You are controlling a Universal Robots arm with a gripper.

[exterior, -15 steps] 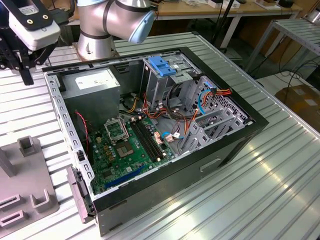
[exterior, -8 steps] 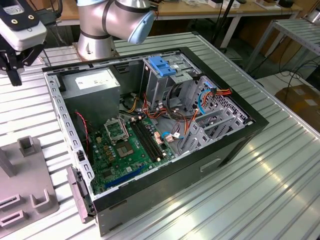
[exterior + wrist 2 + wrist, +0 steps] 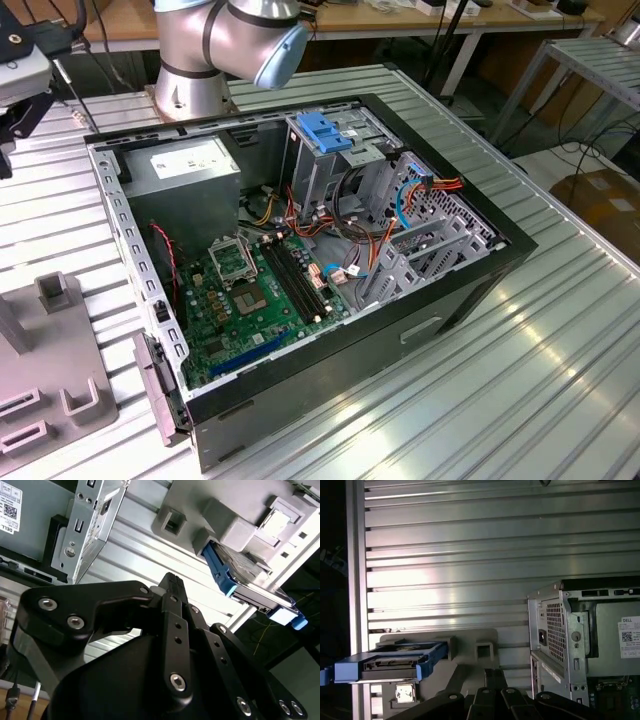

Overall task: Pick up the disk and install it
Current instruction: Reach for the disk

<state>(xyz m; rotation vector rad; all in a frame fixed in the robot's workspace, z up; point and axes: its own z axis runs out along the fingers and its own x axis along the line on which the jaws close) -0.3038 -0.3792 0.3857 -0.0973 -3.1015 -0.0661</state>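
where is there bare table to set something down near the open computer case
Widest: the ribbed table on the exterior view's right of the computer case, out to its edge. A narrow strip lies between the case and the grey fixture, which holds the disk. Crowded: inside the case, cables round the drive cage.

Exterior view: open case (image 3: 440, 300) mid-frame on table (image 3: 530, 390); arm base (image 3: 190, 75) behind it, upper left. Fixture (image 3: 50, 390) lower left (disk (image 3: 390, 662) seated in it, first wrist view).

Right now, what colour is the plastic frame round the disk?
Blue, running round the edges of the disk; it shows best in the first wrist view.
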